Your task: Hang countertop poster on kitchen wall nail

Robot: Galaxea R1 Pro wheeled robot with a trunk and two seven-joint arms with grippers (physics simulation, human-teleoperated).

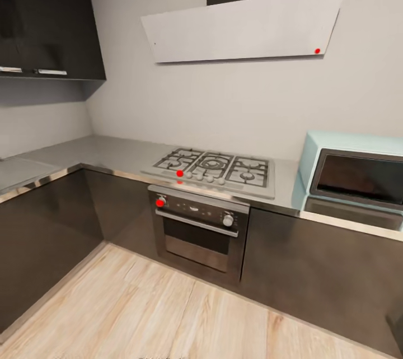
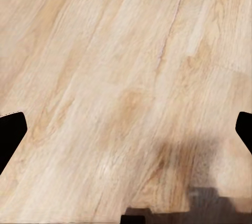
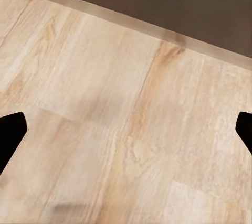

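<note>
Kitchen bench [image 1: 112, 153]: grey slab around gas hob [image 1: 215, 168], blue microwave [image 1: 352, 177] right of hob. Poster's place cannot be told. Judged light, stiff, fragile; grip frame edges. Left claw [image 2: 126, 129], right claw [image 3: 126, 135]: wide apart, empty, above wood floor [image 2: 105, 66].

My head view is evenly bright and soft, with no hard light source. The countertop [image 1: 112, 154] gives a dull sheen and mirrors the microwave [image 1: 355, 174]. Straight lines bow towards the edges. Under my left wrist a blurred dark shadow [image 2: 194, 177] lies on the wood floor [image 2: 115, 77]; both wrist pictures are slightly smeared.
</note>
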